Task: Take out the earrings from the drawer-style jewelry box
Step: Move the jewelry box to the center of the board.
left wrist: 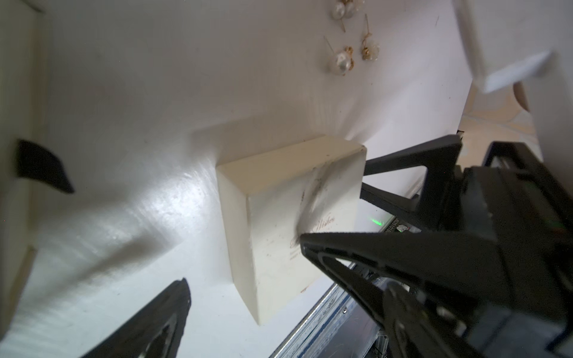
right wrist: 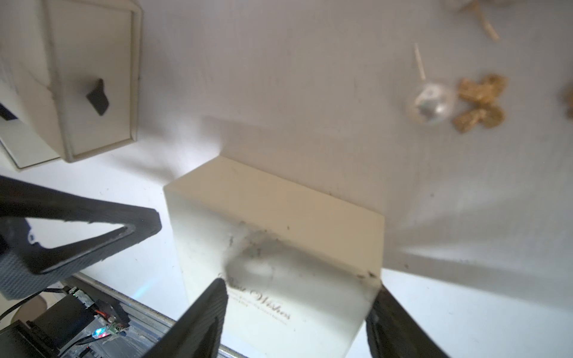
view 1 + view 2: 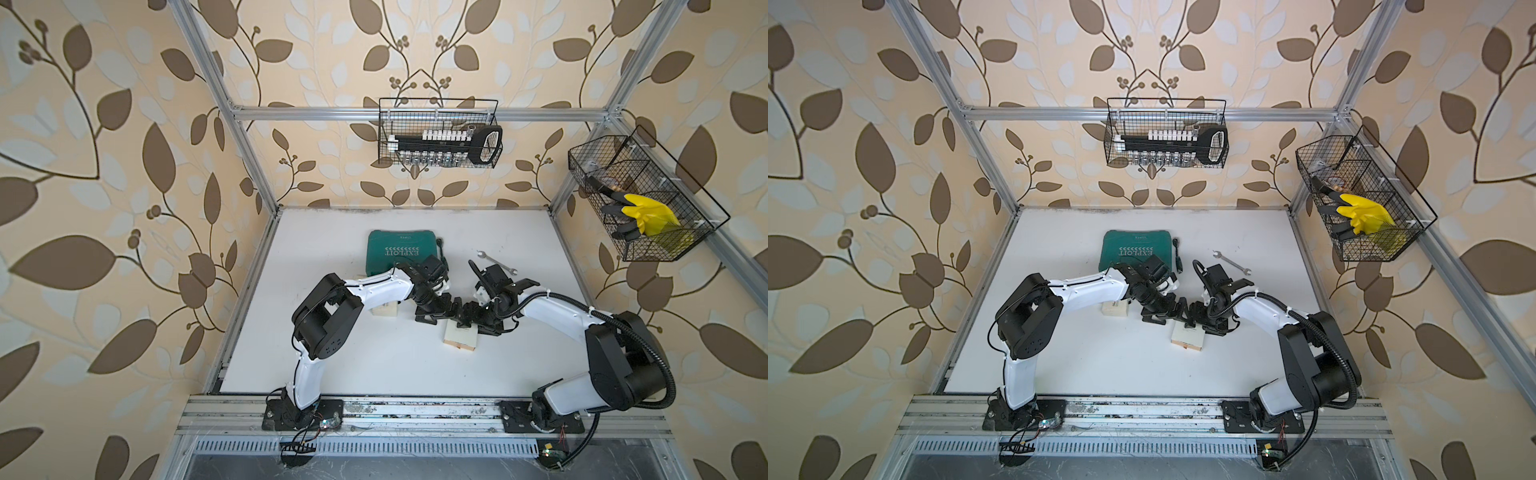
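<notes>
The earrings (image 1: 341, 60), small pearl-like beads with gold bits and thin pins, lie loose on the white tabletop (image 3: 374, 365). They are outside both boxes, a little way beyond the far side of the cream jewelry box (image 2: 279, 223). In both top views the arms hide them. In the right wrist view one pearl stud (image 2: 431, 103) has a gold clover-shaped piece (image 2: 480, 103) right against it. The cream jewelry box lies flat near the middle of the tabletop, with script lettering on its top face. The right gripper (image 2: 297, 297) straddles its far right part, jaws part way apart and one finger toward each side. Whether they press on the box I cannot tell. The left gripper (image 3: 436, 313) is spread wide and holds nothing. It sits close beside the right gripper, and one of its fingers (image 2: 77, 229) hangs just beside the box. A second cream box (image 3: 384, 311) sits to the left, partly under the left arm. Its drawer front bears a black pull tab (image 2: 98, 96). A green tool case (image 3: 401, 251) lies farther back, with a wrench (image 3: 496, 263) to its right.
</notes>
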Available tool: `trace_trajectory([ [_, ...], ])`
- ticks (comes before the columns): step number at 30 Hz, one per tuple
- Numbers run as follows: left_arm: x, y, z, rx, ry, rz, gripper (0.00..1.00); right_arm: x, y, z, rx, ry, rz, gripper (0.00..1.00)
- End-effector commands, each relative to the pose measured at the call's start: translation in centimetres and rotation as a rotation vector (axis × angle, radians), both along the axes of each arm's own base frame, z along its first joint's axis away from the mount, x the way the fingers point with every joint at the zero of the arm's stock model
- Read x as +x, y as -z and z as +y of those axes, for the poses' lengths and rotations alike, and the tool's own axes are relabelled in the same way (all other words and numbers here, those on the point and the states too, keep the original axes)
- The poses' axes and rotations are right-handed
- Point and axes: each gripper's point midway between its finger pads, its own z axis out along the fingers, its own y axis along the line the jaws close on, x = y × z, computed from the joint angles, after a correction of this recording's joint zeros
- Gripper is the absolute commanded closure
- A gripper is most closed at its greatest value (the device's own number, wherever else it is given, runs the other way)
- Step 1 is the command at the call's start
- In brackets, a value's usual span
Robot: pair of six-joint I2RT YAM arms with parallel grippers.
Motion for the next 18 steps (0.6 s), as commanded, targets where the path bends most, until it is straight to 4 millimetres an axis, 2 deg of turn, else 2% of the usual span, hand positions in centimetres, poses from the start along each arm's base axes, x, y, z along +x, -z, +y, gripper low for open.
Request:
trace_trajectory([
  [1,-3.8,-4.7,-2.2,-0.158,0.128,-0.021,0.01,5.6,-4.8,4.6,0.18,-0.038,-0.221,0.3],
  [4,-2.1,-5.8,-1.4,-0.171,0.054,-0.104,0.01,6.1,-5.4,4.6,0.173,-0.042,-0.25,0.3],
  [9,0.6,-6.3,0.6,-0.113,-0.037,-0.272,0.01,5.3,-5.1,2.3,0.057,-0.019,-0.302,0.3],
  [12,1.1,-6.4,0.8,-0.102,-0.053,-0.304,0.01,3.9,-5.3,0.8,0.006,0.005,-0.332,0.3],
  [18,0.6,-6.2,1.3,-0.113,-0.045,-0.315,0.01,2.4,-5.6,-1.3,-0.066,-0.008,-0.393,0.3],
])
